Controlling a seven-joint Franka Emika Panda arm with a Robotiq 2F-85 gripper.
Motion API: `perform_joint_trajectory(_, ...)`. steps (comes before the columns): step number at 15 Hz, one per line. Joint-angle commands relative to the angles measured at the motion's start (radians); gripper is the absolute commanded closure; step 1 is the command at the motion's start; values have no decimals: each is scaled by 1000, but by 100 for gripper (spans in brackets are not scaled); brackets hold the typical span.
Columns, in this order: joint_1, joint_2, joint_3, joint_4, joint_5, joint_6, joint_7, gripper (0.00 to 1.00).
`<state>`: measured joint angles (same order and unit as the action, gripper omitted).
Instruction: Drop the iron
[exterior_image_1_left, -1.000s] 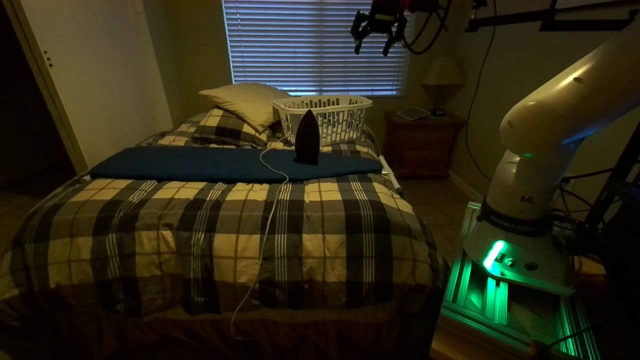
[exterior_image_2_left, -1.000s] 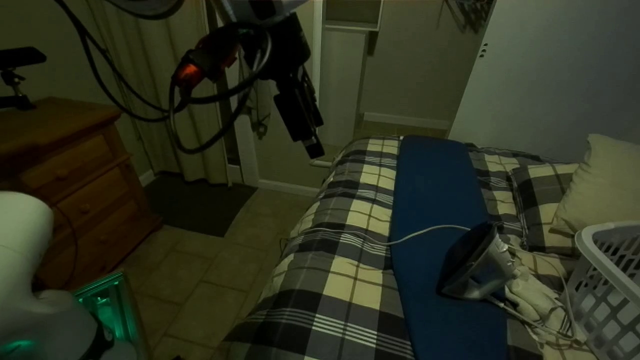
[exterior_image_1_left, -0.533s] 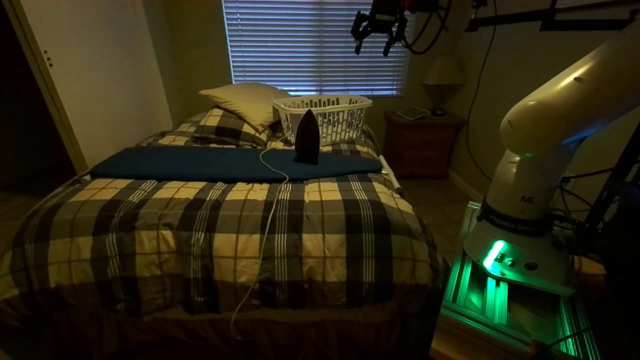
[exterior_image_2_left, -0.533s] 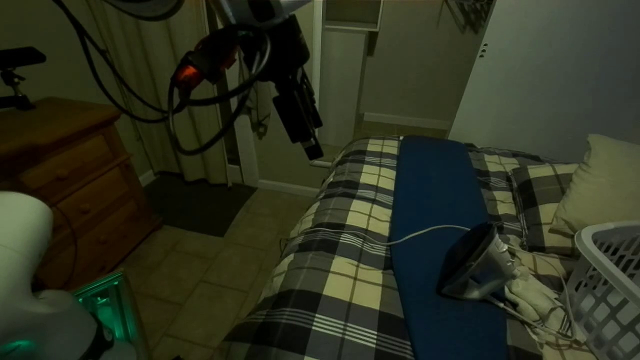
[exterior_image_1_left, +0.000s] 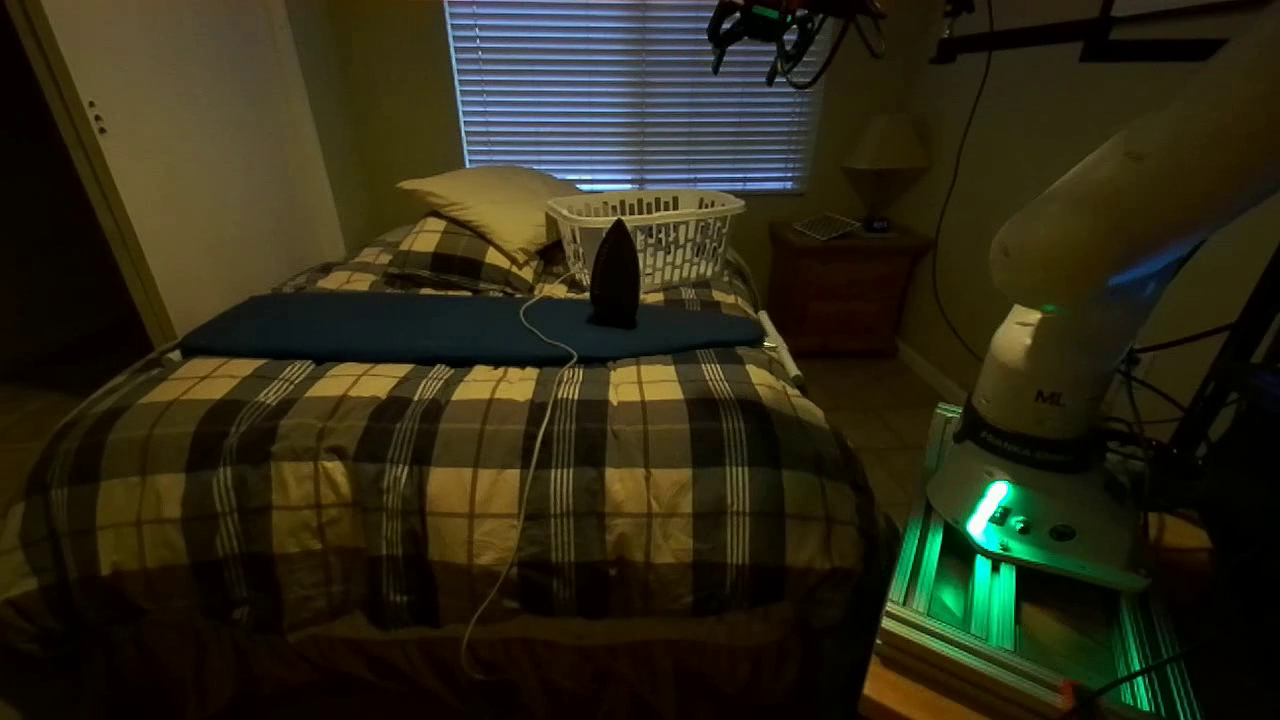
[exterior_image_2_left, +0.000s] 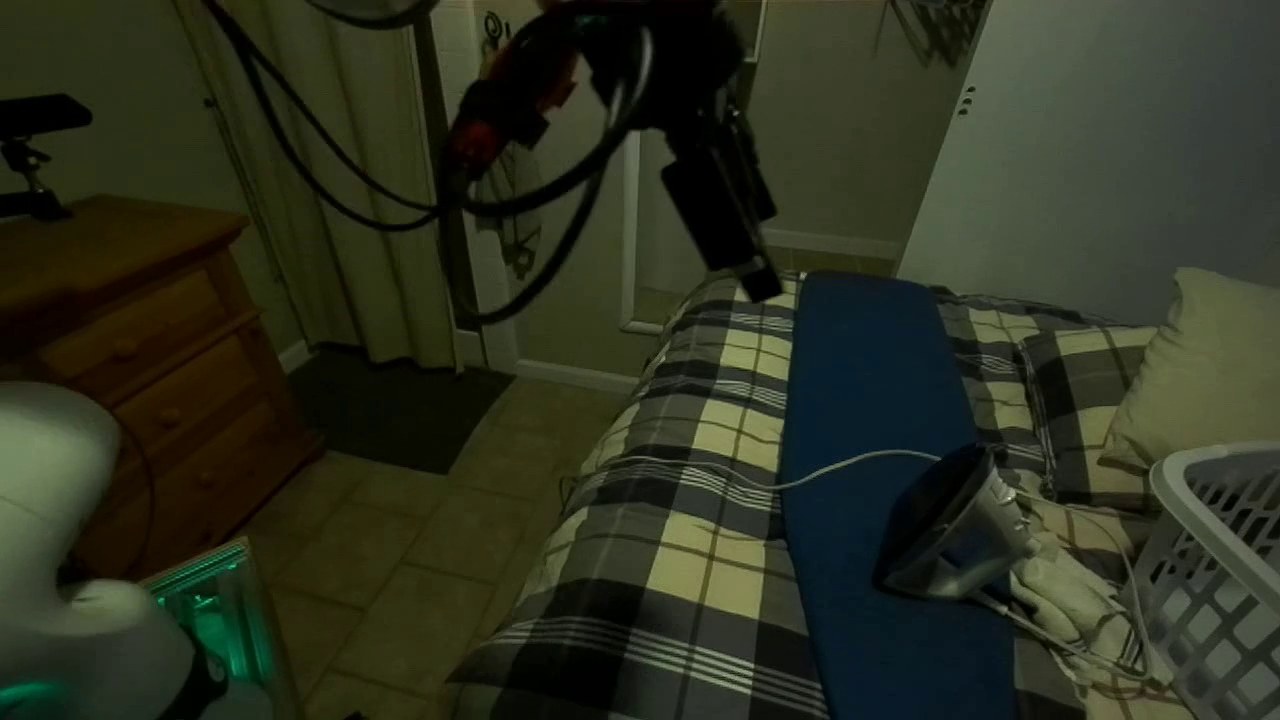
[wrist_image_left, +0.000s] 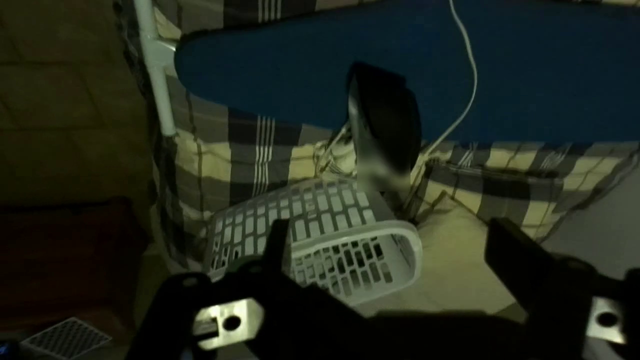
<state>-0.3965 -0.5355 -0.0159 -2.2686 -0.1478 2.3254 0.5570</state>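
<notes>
The dark iron (exterior_image_1_left: 615, 275) stands upright on its heel, nose up, on the blue ironing board (exterior_image_1_left: 420, 325). In an exterior view the iron (exterior_image_2_left: 950, 530) shows its dark soleplate side and pale grey body. In the wrist view the iron (wrist_image_left: 385, 120) lies ahead of the fingers, partly blurred at its lower end. Its light cord (exterior_image_1_left: 545, 420) runs across the board and down the bed's front. My gripper (wrist_image_left: 390, 227) is open, with nothing between its fingers. In both exterior views the gripper (exterior_image_1_left: 745, 72) (exterior_image_2_left: 762, 280) hangs high above the bed, well apart from the iron.
A white basket (exterior_image_1_left: 690, 245) stands just behind the iron, beside a pale pillow (exterior_image_1_left: 500, 200). The board lies across a bed with a plaid cover (exterior_image_1_left: 640, 470). A nightstand (exterior_image_1_left: 845, 290) with a lamp (exterior_image_1_left: 885, 150) stands beyond the bed. A wooden dresser (exterior_image_2_left: 150, 370) stands near the robot base.
My gripper has moved up and over toward the bed, nearer the ironing board in an exterior view. Its fingers stay open. The iron, cord and basket have not moved.
</notes>
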Motion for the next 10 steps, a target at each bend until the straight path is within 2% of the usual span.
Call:
perform_joint_trajectory(1,-48,218,-44,219,-53,56,6,0)
perform_joint_trajectory(2,-68,278,-41,278,-53,42,-3,0)
perform_joint_trajectory(4,-69,382,-57,377,-147,10,40,0)
perform_joint_trajectory(7,-25,531,-97,484,-241,-8,53,0)
perform_joint_trajectory(10,32,636,-148,554,-224,-11,25,0)
